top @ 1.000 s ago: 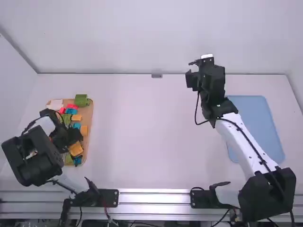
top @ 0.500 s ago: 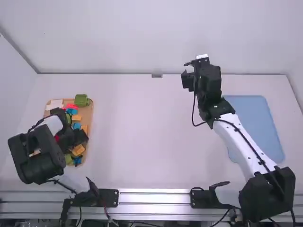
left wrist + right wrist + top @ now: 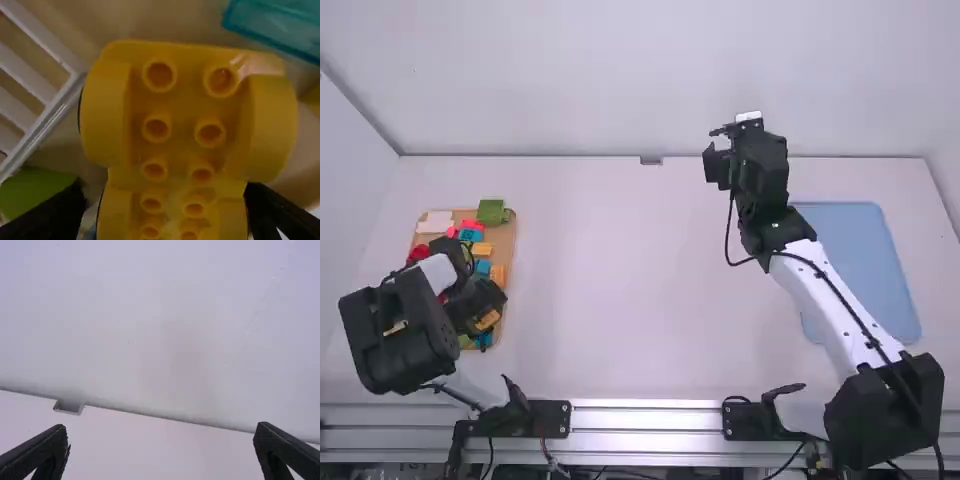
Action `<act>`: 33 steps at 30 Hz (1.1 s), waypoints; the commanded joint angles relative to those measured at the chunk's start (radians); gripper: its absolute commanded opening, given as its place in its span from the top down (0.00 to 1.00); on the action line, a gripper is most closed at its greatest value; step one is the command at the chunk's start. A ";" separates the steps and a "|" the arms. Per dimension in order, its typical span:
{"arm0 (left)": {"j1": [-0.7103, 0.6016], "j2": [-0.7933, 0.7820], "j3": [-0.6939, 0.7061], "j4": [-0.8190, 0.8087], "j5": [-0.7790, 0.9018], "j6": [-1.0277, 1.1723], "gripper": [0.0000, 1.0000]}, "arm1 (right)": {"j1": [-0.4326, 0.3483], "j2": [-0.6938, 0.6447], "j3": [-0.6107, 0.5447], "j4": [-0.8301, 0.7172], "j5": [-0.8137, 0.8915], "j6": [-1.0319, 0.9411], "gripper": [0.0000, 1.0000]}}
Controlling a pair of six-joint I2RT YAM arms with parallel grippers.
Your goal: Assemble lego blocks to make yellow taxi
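Left pincer (image 3: 483, 308): over the tan tray (image 3: 507, 240), fingers wide apart, gripping nothing
Yellow block (image 3: 180, 125): between those fingers, a gap on one side
Right pincer (image 3: 718, 150): spread, empty, well apart

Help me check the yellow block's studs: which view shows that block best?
The left wrist view: the yellow block is large there, its studs facing the camera. In the high view it is small, partly hidden by the left pincer. The right wrist view faces the table and wall.
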 commanded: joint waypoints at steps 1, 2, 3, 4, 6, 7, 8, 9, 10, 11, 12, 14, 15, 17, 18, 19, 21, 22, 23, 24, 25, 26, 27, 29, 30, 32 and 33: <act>-0.003 0.010 -0.019 -0.007 -0.014 -0.014 0.16 | 0.002 0.006 0.038 0.004 0.010 0.002 0.01; -0.006 0.010 -0.021 -0.005 -0.015 -0.021 0.17 | 0.002 0.006 0.038 0.004 0.005 0.002 0.01; -0.008 0.010 -0.024 -0.001 -0.007 -0.020 0.17 | 0.002 0.006 0.038 0.004 -0.009 0.002 0.01; -0.010 0.010 -0.027 0.003 0.003 -0.017 0.18 | 0.002 0.006 0.038 0.004 -0.014 0.002 0.01; -0.011 0.010 -0.035 0.018 0.024 -0.006 0.18 | 0.002 0.006 0.038 0.004 -0.013 0.002 0.02; -0.010 0.010 -0.038 0.022 0.031 0.008 0.20 | 0.002 0.006 0.038 0.004 -0.013 0.002 0.02; -0.010 0.010 -0.039 0.022 0.031 0.005 0.20 | 0.002 0.006 0.038 0.004 -0.013 0.002 0.01; -0.010 0.010 -0.039 0.021 0.030 0.005 0.21 | 0.002 0.006 0.038 0.004 -0.013 0.002 0.01; -0.010 0.010 -0.039 0.023 0.030 0.006 0.27 | 0.002 0.006 0.038 0.004 -0.013 0.003 0.02; -0.010 0.010 -0.038 0.025 0.030 0.006 0.33 | 0.002 0.006 0.038 0.004 -0.013 0.002 0.02; -0.010 0.010 -0.037 0.027 0.030 0.006 0.42 | 0.002 0.006 0.038 0.004 -0.013 0.002 0.01; -0.011 0.010 -0.035 0.026 0.030 0.006 0.46 | 0.002 0.006 0.038 0.003 -0.013 0.002 0.01; -0.010 0.010 -0.029 0.025 0.029 0.006 0.44 | 0.002 0.006 0.038 0.004 -0.013 0.002 0.02; -0.010 0.010 -0.019 0.021 0.024 0.013 0.41 | 0.002 0.006 0.038 0.004 -0.013 0.002 0.01; -0.010 0.010 -0.018 0.020 0.022 0.015 0.41 | 0.002 0.006 0.038 0.004 -0.013 0.002 0.01; -0.011 0.007 -0.002 0.013 0.000 0.017 0.43 | 0.002 0.006 0.038 0.004 -0.013 0.002 0.01; -0.010 -0.003 0.011 0.006 -0.012 0.017 0.48 | 0.001 0.006 0.038 0.004 -0.013 0.002 0.02; -0.009 -0.012 0.022 -0.005 -0.023 0.017 0.54 | 0.000 0.006 0.038 0.004 -0.013 0.002 0.01; -0.011 -0.026 0.036 -0.023 -0.027 0.018 0.61 | 0.000 0.006 0.038 0.004 -0.013 0.002 0.01; -0.011 -0.040 0.051 -0.038 -0.032 0.021 0.64 | 0.000 0.006 0.038 0.004 -0.013 0.002 0.02; -0.010 -0.066 0.074 -0.062 -0.034 0.031 0.66 | 0.000 0.006 0.038 0.003 -0.013 0.002 0.01; -0.012 -0.092 0.092 -0.083 -0.031 0.041 0.67 | 0.000 0.006 0.038 0.003 -0.013 0.002 0.01; -0.013 -0.108 0.101 -0.094 -0.027 0.044 0.67 | 0.000 0.006 0.038 0.002 -0.013 0.002 0.01; -0.033 -0.180 0.136 -0.128 0.000 0.051 0.68 | 0.001 0.006 0.038 -0.005 -0.008 0.002 0.02; -0.050 -0.225 0.151 -0.133 0.035 0.077 0.68 | 0.000 0.006 0.038 -0.013 -0.006 0.002 0.01; -0.089 -0.279 0.167 -0.129 0.100 0.132 0.64 | 0.000 0.006 0.038 -0.021 -0.006 0.002 0.01; -0.125 -0.311 0.182 -0.129 0.137 0.180 0.65 | 0.000 0.006 0.038 -0.031 -0.007 0.002 0.01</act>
